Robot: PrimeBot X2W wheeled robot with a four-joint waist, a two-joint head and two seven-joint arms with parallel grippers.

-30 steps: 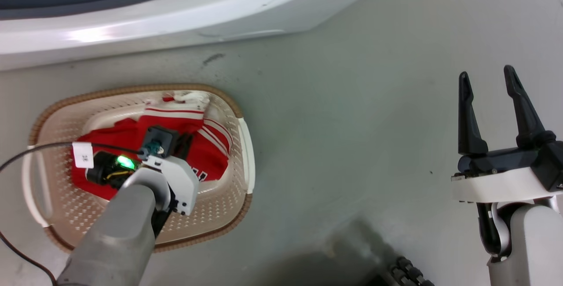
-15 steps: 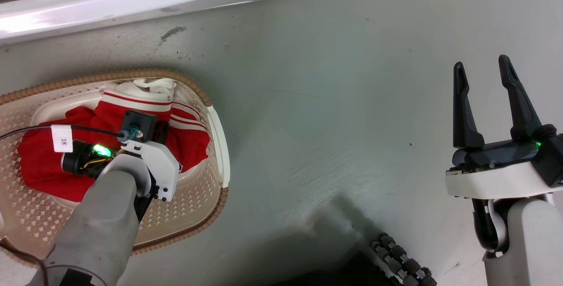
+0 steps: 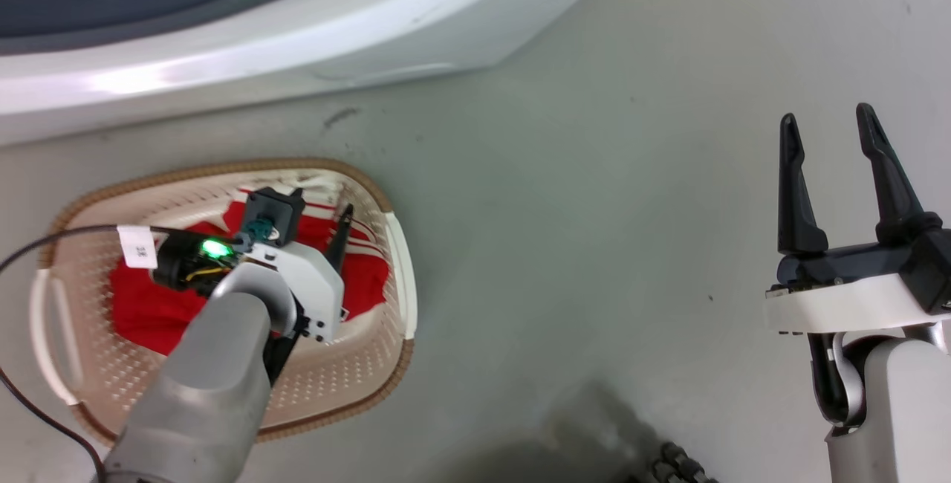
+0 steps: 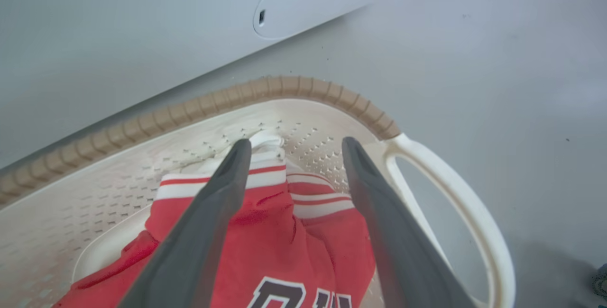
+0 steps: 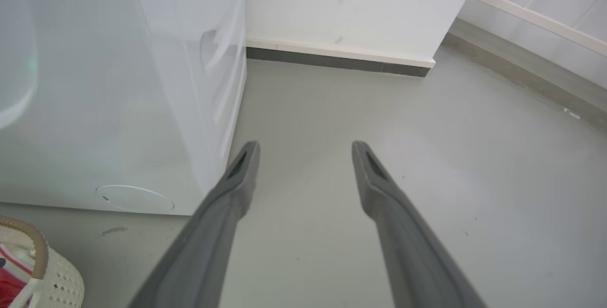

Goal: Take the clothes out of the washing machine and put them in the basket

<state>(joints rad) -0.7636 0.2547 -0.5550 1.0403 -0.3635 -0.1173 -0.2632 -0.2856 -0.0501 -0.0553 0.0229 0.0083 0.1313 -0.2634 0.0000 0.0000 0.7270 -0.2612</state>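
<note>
The basket (image 3: 223, 168) stands on the grey floor in front of the white washing machine (image 3: 371, 22). The clothes (image 3: 141, 312) lie inside it as a red heap. In the left wrist view the jersey (image 4: 284, 232) shows white-striped trim and dark lettering, below the brown rim of the basket (image 4: 284, 85). My left gripper (image 3: 322, 201) hovers open just over the jersey with nothing between its fingers (image 4: 296, 143). My right gripper (image 3: 826, 117) stands open and empty over bare floor at the right, fingers spread (image 5: 306, 146). The drum and the door are out of view.
A black cable with a white tag (image 3: 137, 249) runs along my left wrist. My dark wheeled base (image 3: 680, 464) shows at the bottom edge. The right wrist view has the machine's side (image 5: 118, 85), a corner of the basket (image 5: 28, 251) and a wall with a skirting board (image 5: 341, 59).
The head camera has shifted between frames. My left gripper has lifted out of the red heap, and its open fingers now show above the jersey. The right gripper has kept its pose.
</note>
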